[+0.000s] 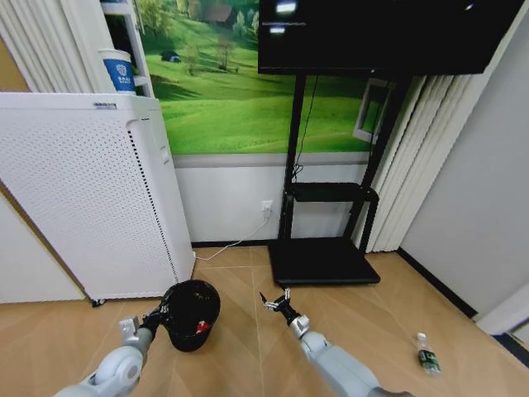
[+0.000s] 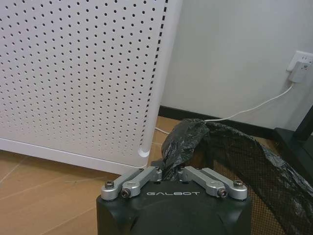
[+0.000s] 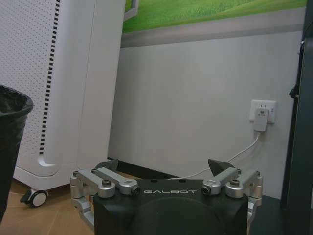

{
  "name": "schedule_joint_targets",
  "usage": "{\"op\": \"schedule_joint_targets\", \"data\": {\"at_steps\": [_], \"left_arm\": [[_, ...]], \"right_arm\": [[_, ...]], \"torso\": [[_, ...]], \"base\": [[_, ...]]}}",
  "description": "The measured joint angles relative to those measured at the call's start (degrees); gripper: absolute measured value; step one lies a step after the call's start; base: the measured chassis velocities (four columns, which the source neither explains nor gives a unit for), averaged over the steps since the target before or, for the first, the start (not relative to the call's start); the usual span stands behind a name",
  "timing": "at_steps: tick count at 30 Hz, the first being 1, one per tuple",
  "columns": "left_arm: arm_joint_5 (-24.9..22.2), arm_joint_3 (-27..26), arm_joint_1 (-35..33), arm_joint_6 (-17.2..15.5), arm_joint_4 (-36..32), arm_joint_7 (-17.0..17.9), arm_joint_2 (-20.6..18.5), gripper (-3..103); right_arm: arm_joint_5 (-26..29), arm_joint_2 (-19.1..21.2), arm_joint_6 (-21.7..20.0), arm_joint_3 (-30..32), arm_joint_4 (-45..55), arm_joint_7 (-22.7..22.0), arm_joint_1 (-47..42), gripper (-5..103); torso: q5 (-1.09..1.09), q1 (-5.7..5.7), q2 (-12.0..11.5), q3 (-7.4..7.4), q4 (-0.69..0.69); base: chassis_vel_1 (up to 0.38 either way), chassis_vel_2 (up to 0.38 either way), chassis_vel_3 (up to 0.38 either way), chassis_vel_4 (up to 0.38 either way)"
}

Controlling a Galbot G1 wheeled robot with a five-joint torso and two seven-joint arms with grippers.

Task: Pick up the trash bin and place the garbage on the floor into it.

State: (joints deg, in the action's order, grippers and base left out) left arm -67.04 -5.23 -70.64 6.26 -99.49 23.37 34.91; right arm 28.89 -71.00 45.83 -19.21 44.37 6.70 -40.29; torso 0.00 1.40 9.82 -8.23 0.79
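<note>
Black bag liner (image 2: 182,142) on the trash bin (image 1: 192,313) we pinched with our left gripper (image 2: 168,172); our right gripper (image 1: 275,303) hovered spread, just right of it.

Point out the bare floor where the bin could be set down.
Bare wood floor lies between the right gripper and the clear bottle, in front of the black TV stand base. It is crowded on the robot's left: the trash bin, held by the left gripper, sits by the white perforated unit.
</note>
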Motion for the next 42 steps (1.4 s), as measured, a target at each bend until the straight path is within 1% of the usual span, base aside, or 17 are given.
{"op": "schedule_joint_targets", "data": {"at_steps": [3,6,9,18,25,26,27,29,31,33,34,36,39,40,42], "left_arm": [[-0.03,0.00,0.02,0.00,0.00,-0.06,-0.01,7],[-0.04,0.17,0.13,0.01,0.00,-0.16,0.13,7],[-0.02,0.32,0.18,0.01,0.17,-0.16,0.28,7],[-0.03,-0.21,-0.59,0.02,-0.64,-0.17,0.21,7],[0.66,-3.23,-4.84,0.02,-2.56,-0.12,0.09,7],[0.85,-4.35,-6.28,0.02,-3.13,-0.14,-0.03,7],[0.85,-4.35,-6.28,0.02,-3.13,-0.14,-0.03,7],[1.44,-6.50,-8.96,0.02,-4.07,-0.19,-0.18,7],[1.66,-7.50,-10.07,-0.01,-4.56,-0.21,-0.23,7],[2.14,-10.28,-12.86,-0.22,-5.95,-0.22,-0.28,7],[2.14,-10.28,-12.86,-0.22,-5.95,-0.22,-0.28,7],[2.35,-12.27,-14.87,-0.32,-7.09,-0.41,-0.44,7],[2.56,-14.08,-16.54,-0.36,-8.00,-0.53,-0.58,7],[2.63,-14.83,-17.32,-0.37,-8.44,-0.59,-0.56,7],[2.72,-15.47,-17.87,-0.38,-8.65,-0.64,-0.42,7]], "right_arm": [[0.89,0.03,0.00,-0.09,-0.02,0.99,-0.10,100],[1.60,-0.09,0.00,0.13,-0.83,3.29,-0.08,100],[1.73,-0.11,0.00,0.24,-1.23,3.92,0.14,100],[1.22,-0.04,0.02,0.58,-1.06,3.95,0.04,100],[0.56,-0.11,0.06,0.45,-0.90,3.66,-1.45,100],[0.43,-0.26,0.06,0.36,-1.22,3.34,-1.45,100],[0.43,-0.26,0.06,0.36,-1.22,3.34,-1.45,100],[-0.98,-0.46,0.07,0.12,-2.04,2.41,-1.44,100],[-1.66,-0.56,0.07,-0.15,-2.49,1.85,-1.44,100],[-3.27,-1.31,0.07,-1.34,-4.47,-0.82,-1.36,100],[-3.27,-1.31,0.07,-1.34,-4.47,-0.82,-1.36,100],[-4.44,-2.73,0.07,-2.24,-7.33,-2.28,-0.48,100],[-4.64,-3.64,0.06,-2.81,-9.31,-2.83,0.42,100],[-5.13,-3.90,0.06,-2.78,-10.18,-2.97,0.74,100],[-5.62,-3.86,0.06,-2.40,-10.56,-3.20,0.67,100]], "torso": [[0.00,0.00,0.00,0.00,0.01],[0.00,0.01,0.00,-0.01,0.01],[-0.01,0.01,0.00,-0.01,0.01],[0.00,0.06,-0.01,-0.04,0.04],[-0.01,0.03,0.00,-0.01,0.01],[-0.01,0.02,0.00,0.00,0.00],[-0.01,0.02,0.00,0.00,0.00],[-0.01,0.01,0.00,0.00,-0.02],[0.00,0.01,0.00,0.00,-0.01],[0.00,0.01,0.00,-0.01,0.02],[0.00,0.01,0.00,-0.01,0.02],[0.00,0.02,0.00,-0.01,0.02],[0.00,0.02,0.00,-0.01,0.02],[0.01,0.02,0.00,-0.01,0.00],[0.01,0.02,0.00,-0.01,0.00]], "base": [[-0.036,-0.004,0.003,0.004],[-0.093,0.014,0.061,-0.014],[-0.144,0.039,0.130,-0.008],[-0.216,0.043,0.258,-0.048],[-0.010,0.014,-0.011,-0.030],[0.114,-0.007,-0.072,0.023],[0.114,-0.007,-0.072,0.023],[0.064,0.006,-0.058,0.025],[0.000,0.000,0.000,0.000],[0.000,0.000,0.000,0.000],[0.000,0.000,0.000,0.000],[0.000,0.000,0.000,0.000],[0.000,0.000,0.000,0.000],[0.000,0.000,0.000,0.000],[0.000,0.000,0.000,0.000]]}}
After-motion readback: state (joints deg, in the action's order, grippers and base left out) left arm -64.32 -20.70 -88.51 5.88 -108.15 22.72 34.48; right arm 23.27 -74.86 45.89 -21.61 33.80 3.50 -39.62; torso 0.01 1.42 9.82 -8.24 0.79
